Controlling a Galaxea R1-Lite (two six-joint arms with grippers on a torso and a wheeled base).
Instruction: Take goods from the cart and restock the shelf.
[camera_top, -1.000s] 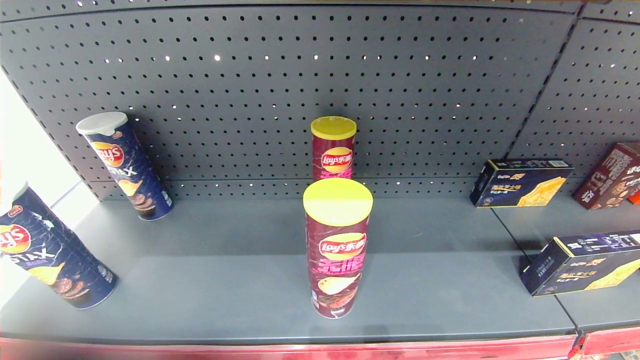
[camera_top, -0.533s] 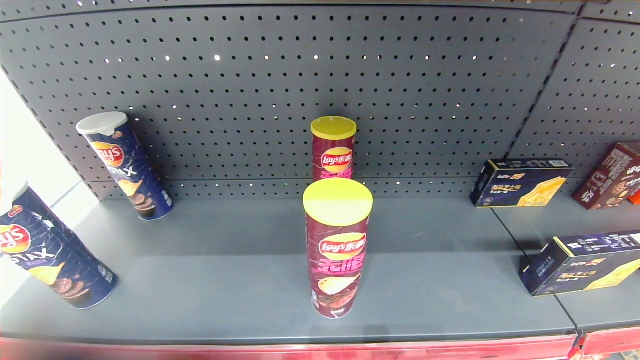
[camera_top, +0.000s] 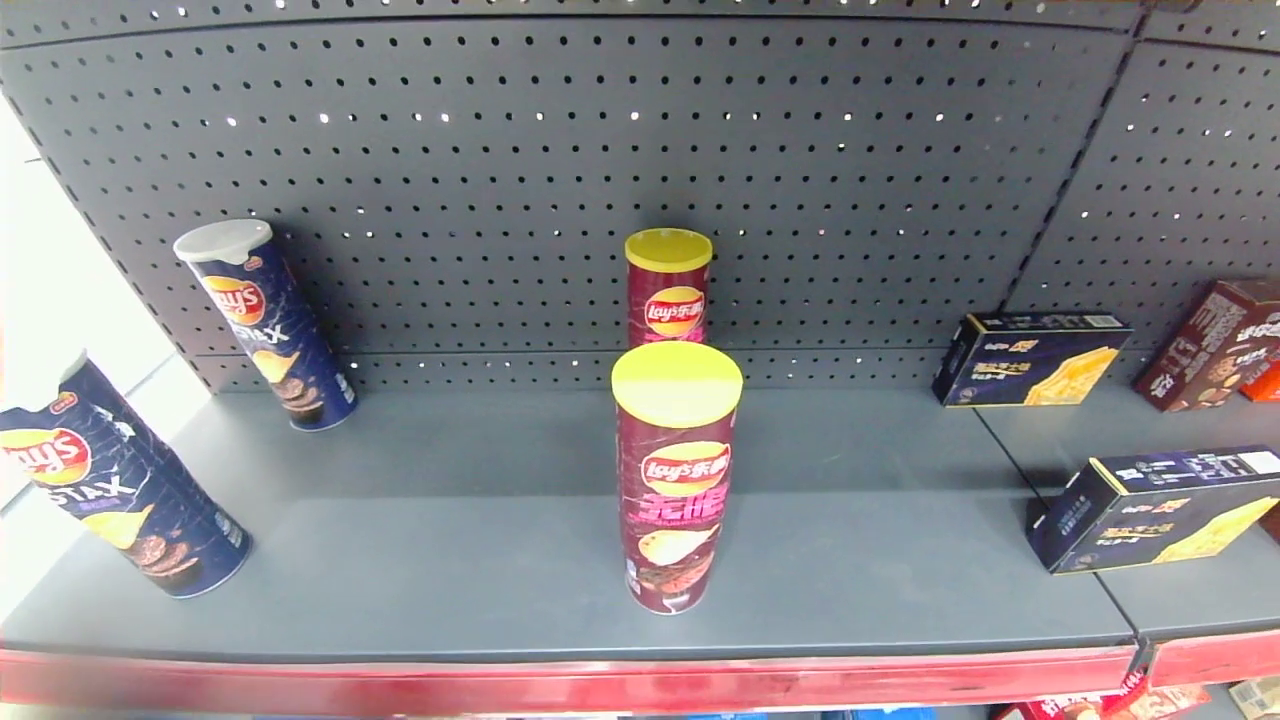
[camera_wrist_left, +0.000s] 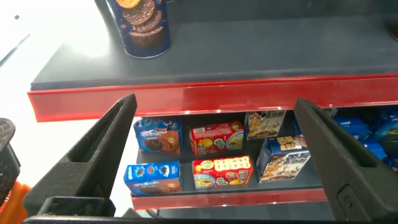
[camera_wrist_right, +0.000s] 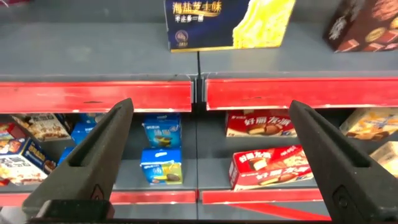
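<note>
My left jaws and right jaws gape wide, holding nothing; the shelf (camera_top: 480, 560) runs its red edge just beyond both gaps, with a blue can (camera_top: 672, 480) and a blue box standing on it up past them; over the last half second my whole head view has slid while the cans kept their places, so the camera moved; I judge I'm backing off toward the cart for more goods.

On the shelf (camera_top: 450, 560), a front can (camera_top: 673, 480) stood before a back can (camera_top: 668, 290). Left of them stood other cans (camera_top: 270, 330), right of them boxes (camera_top: 1035, 360).
</note>
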